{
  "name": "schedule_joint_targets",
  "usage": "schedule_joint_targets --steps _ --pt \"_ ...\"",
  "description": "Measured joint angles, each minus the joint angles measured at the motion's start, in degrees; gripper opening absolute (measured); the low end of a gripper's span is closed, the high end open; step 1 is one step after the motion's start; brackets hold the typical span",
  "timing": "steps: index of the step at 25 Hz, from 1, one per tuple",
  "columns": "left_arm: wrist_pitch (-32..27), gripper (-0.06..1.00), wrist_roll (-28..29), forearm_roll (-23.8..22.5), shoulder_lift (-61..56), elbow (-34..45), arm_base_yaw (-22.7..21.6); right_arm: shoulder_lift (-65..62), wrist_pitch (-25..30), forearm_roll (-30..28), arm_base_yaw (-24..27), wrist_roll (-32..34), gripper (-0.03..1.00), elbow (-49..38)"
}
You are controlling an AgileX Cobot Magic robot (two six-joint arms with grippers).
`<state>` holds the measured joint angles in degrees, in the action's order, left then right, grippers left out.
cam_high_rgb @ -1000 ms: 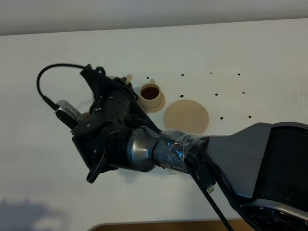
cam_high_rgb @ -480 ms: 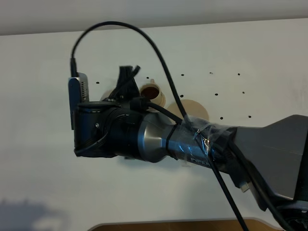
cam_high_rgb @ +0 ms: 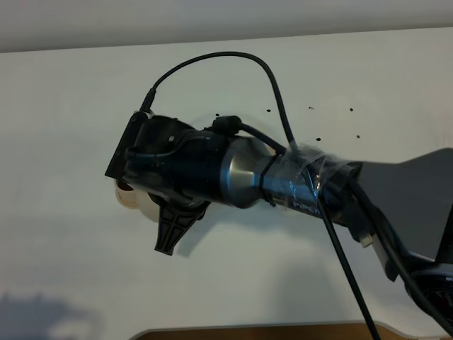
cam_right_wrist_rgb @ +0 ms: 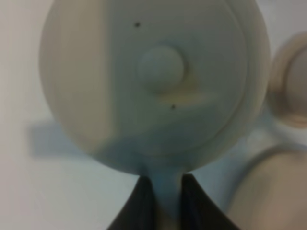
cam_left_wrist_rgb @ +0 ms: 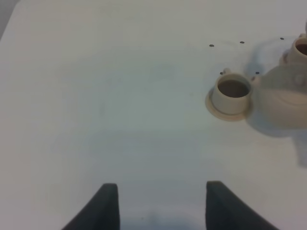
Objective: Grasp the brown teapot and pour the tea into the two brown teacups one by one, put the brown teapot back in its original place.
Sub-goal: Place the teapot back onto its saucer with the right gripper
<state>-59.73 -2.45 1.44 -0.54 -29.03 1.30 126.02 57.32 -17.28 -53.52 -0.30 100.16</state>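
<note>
The brown teapot [cam_right_wrist_rgb: 158, 81] fills the right wrist view from above, lid knob in the middle. My right gripper [cam_right_wrist_rgb: 165, 196] is shut on its handle. In the left wrist view the teapot [cam_left_wrist_rgb: 283, 100] is a blurred shape right beside one brown teacup [cam_left_wrist_rgb: 232, 92] on its small saucer. The other teacup [cam_left_wrist_rgb: 302, 48], with dark tea in it, sits at the frame edge. In the high view my right arm [cam_high_rgb: 233, 173] reaches across and hides both cups and the original place. Only a beige sliver [cam_high_rgb: 129, 198] shows under the wrist. My left gripper [cam_left_wrist_rgb: 160, 206] is open over bare table.
The white table [cam_high_rgb: 85, 269] has small dark holes [cam_high_rgb: 310, 108] at the back right. A black cable [cam_high_rgb: 212, 60] loops above the right wrist. In the right wrist view a round beige rim [cam_right_wrist_rgb: 292, 81] and a blurred beige shape [cam_right_wrist_rgb: 268, 191] lie beside the teapot.
The right wrist has turned over. The tea-filled cup and the wide saucer, visible a second ago, are now covered by the arm.
</note>
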Motion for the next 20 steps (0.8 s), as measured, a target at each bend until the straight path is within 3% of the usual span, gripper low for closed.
schedule_joint_targets --steps 8,13,20 --pt "0.0 0.45 0.0 0.0 0.0 0.0 0.0 0.0 -3.0 3.0 1.5 0.0 0.11 -1.0" --pt "0.0 0.45 0.0 0.0 0.0 0.0 0.0 -2.1 0.5 2.1 2.5 0.3 0.11 -1.3" --pt "0.0 0.45 0.0 0.0 0.0 0.0 0.0 -7.2 5.0 2.6 7.7 0.3 0.11 -2.5"
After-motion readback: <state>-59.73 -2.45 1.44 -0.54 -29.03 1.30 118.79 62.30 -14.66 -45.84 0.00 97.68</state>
